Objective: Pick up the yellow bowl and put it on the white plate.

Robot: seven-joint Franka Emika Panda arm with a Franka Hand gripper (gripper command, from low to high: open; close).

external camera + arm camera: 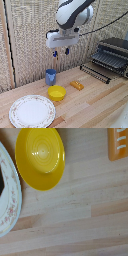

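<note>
The yellow bowl (56, 92) sits upright and empty on the wooden table, just beside the white plate (32, 111) on the exterior view's right, not on it. In the wrist view the bowl (40, 157) shows from above, with the plate's speckled rim (11, 203) next to it. My gripper (60, 51) hangs high above the bowl, its two blue-tipped fingers apart and holding nothing. A dark bit of one finger shows at the wrist view's left edge.
A blue cup (50, 76) stands behind the bowl. A flat orange block (77, 85) lies to the exterior view's right of it and also shows in the wrist view (119, 143). A dark toaster oven (112, 55) stands at the far right.
</note>
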